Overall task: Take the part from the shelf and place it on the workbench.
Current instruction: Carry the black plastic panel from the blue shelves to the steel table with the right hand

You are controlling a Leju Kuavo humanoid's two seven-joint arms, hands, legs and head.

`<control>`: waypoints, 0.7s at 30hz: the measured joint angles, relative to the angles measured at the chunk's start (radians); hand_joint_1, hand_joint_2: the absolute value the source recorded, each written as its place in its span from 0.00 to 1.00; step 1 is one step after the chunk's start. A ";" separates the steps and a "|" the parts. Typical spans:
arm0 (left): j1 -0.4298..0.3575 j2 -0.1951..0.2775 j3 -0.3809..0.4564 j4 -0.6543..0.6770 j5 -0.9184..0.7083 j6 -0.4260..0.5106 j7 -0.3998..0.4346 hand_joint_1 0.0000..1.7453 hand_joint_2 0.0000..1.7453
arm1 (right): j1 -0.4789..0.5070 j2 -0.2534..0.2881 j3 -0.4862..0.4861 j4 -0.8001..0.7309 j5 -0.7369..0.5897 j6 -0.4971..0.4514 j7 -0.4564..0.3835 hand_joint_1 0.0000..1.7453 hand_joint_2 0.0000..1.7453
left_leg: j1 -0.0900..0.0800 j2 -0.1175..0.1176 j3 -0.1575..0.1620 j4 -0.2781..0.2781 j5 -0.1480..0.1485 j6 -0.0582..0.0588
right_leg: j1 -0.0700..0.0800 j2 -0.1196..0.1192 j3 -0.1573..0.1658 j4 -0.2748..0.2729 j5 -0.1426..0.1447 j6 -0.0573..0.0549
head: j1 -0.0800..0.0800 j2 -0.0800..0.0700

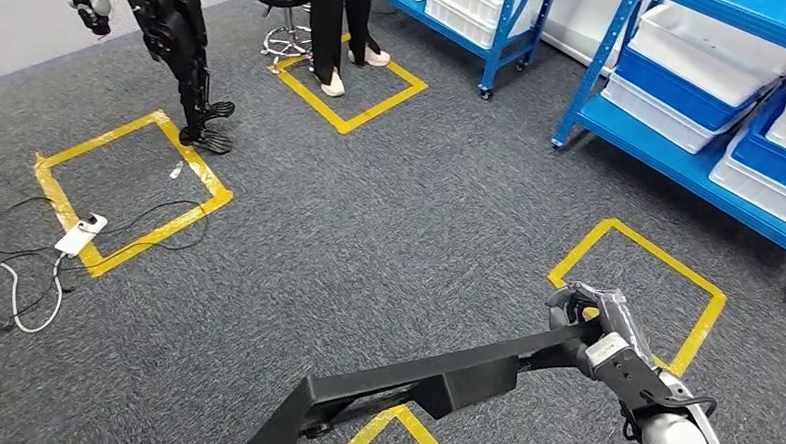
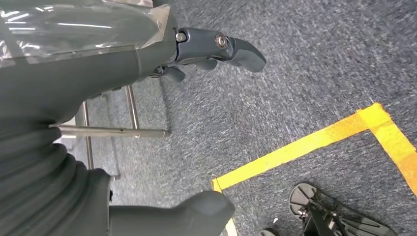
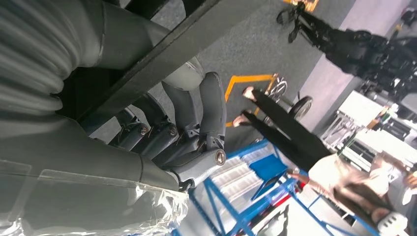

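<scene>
Part-wise, it's that long black angular bracket (image 1: 432, 379), and it's up off the floor in the right hand (image 1: 604, 331), stretching out across the lower middle of the head view over the grey carpet (image 1: 368, 241). The right hand has its fingers (image 3: 196, 123) wrapped round one end of the bar, thumb on the other side, so it's properly clamped on. The far end of the bracket hangs above a corner of yellow floor tape (image 1: 400, 428). The left hand (image 2: 147, 54) is just hanging over the carpet with nothing in it; thumb and fingers look apart in the left wrist view. Near it you can see some chrome chair legs (image 2: 108, 130) and another taped yellow corner (image 2: 314, 142). Off to the right sits a blue shelf (image 1: 672, 154) loaded with white and blue bins (image 1: 696, 65). Further back, a person in black trousers (image 1: 332, 29) stands inside a taped yellow square next to a black stool (image 1: 283, 12), and a second black humanoid robot (image 1: 177, 42) stands at the upper left by a taped square with a white power strip (image 1: 78, 236) and loose cables.
</scene>
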 joint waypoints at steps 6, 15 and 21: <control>0.000 -0.004 0.000 -0.001 -0.002 0.008 0.004 0.00 1.00 | -0.030 0.015 0.000 0.015 0.008 0.004 -0.001 1.00 1.00 | -0.003 -0.041 -0.002 0.012 -0.005 -0.012 | -0.006 0.022 0.115 -0.252 0.116 0.027 | 0.001 0.000; 0.000 -0.011 0.001 -0.002 -0.004 0.019 0.017 0.00 1.00 | -0.045 0.024 0.000 0.020 0.009 0.016 -0.003 1.00 1.00 | 0.006 0.000 -0.134 0.276 -0.137 -0.056 | -0.006 -0.012 0.126 -0.272 0.130 -0.032 | -0.007 0.000; -0.002 -0.012 0.002 -0.006 -0.004 0.022 0.020 0.00 1.00 | -0.054 0.024 -0.001 0.024 0.009 0.022 -0.005 1.00 1.00 | 0.005 0.041 -0.024 0.054 -0.018 -0.041 | 0.004 -0.038 0.131 -0.270 0.125 -0.026 | -0.007 0.000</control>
